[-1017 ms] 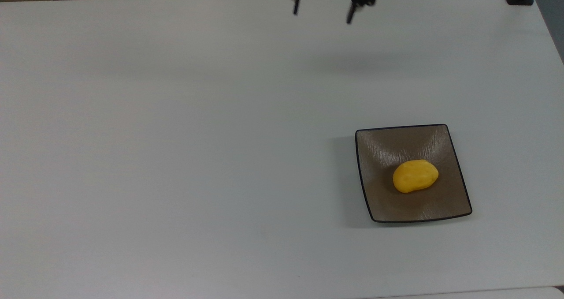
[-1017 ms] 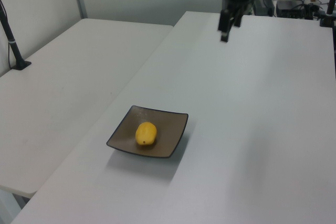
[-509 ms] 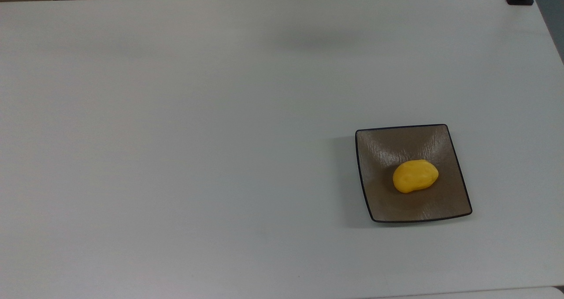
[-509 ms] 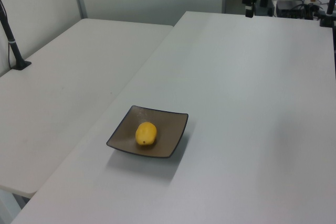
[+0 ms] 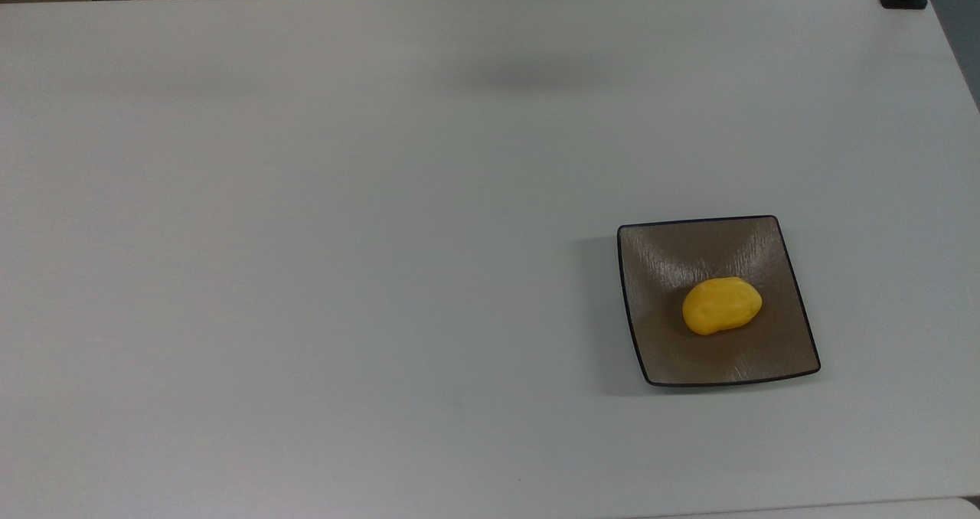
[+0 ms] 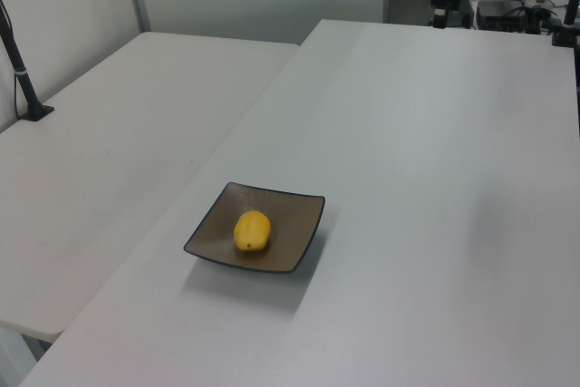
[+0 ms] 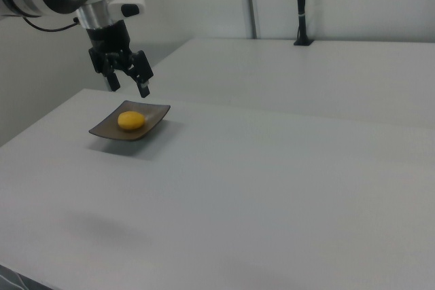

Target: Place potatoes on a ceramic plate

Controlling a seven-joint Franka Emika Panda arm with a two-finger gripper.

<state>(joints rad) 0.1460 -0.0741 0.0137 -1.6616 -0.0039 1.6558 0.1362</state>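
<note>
I read the following from my remote station.

Work surface: a white desk (image 5: 383, 236) carries the task items. A second white table (image 6: 118, 151) stands alongside it in the left view.

Ceramic plate: the ceramic plate (image 5: 658, 259) is square, brown-taupe, with a thin black rim. It sits flat on the desk. In the top view it lies toward the desk's lower right corner, inset from both edges. In the left view the ceramic plate (image 6: 290, 219) sits close to the desk edge that borders the second table. In the right view the ceramic plate (image 7: 153, 115) is near the desk's far left corner.

Potato: one yellow potato (image 5: 721, 305) rests on the plate, inside the rim, slightly toward the top view's lower right of the plate's middle. The left view shows the potato (image 6: 252, 229) with a small dark spot at its near end. The right view shows the potato (image 7: 131, 121) lying low in the dished surface.

Gripper: in the right view the gripper (image 7: 126, 85) hangs in the air, fingers pointing down, well above the desk and on the near side of the plate, not touching plate or potato. I see its two fingers spread well apart with nothing between them. In the left view I see dark arm hardware at the desk's far edge, but I cannot make out the fingers there.
</note>
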